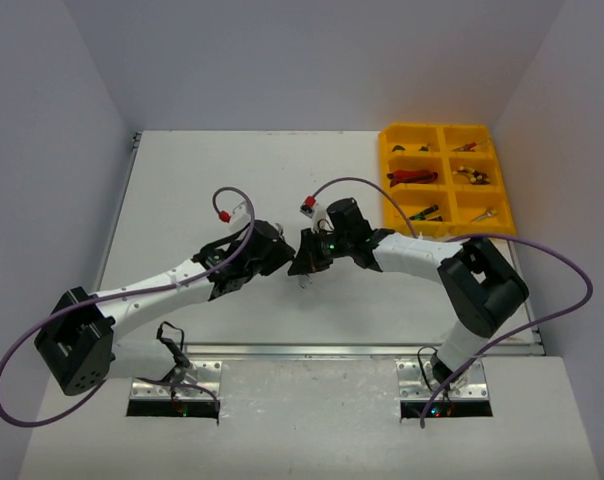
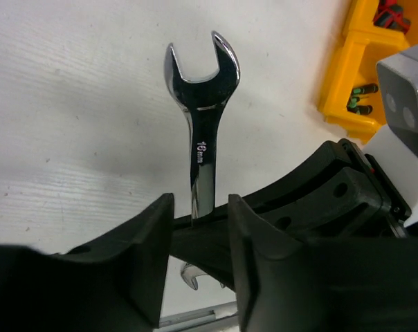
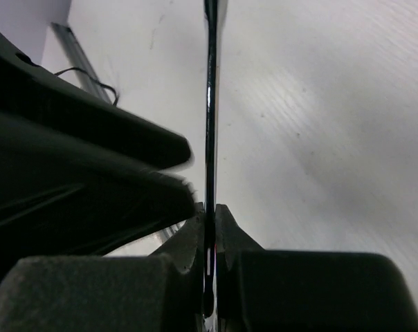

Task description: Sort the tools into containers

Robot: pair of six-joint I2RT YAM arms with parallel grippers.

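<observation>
A silver wrench (image 2: 203,104) marked 10 mm stands on edge between the two grippers at the table's middle, barely visible in the top view (image 1: 304,282). My right gripper (image 3: 209,221) is shut on its shaft, which shows edge-on (image 3: 210,104). My left gripper (image 2: 201,228) is open, one finger on each side of the shaft without touching it. The two grippers meet in the top view, left (image 1: 285,255) and right (image 1: 309,260). The yellow tray (image 1: 384,200) lies at the far right, holding red-and-black cutters (image 1: 412,177), green-handled screwdrivers (image 1: 425,213), a wrench (image 1: 485,213) and pliers (image 1: 470,175).
The right gripper's black body (image 2: 320,200) and white camera housing (image 2: 406,97) fill the right of the left wrist view. The tray's near corner (image 2: 347,90) shows there with green-handled tools inside. Grey walls stand on three sides; a metal rail (image 1: 362,350) runs along the near edge.
</observation>
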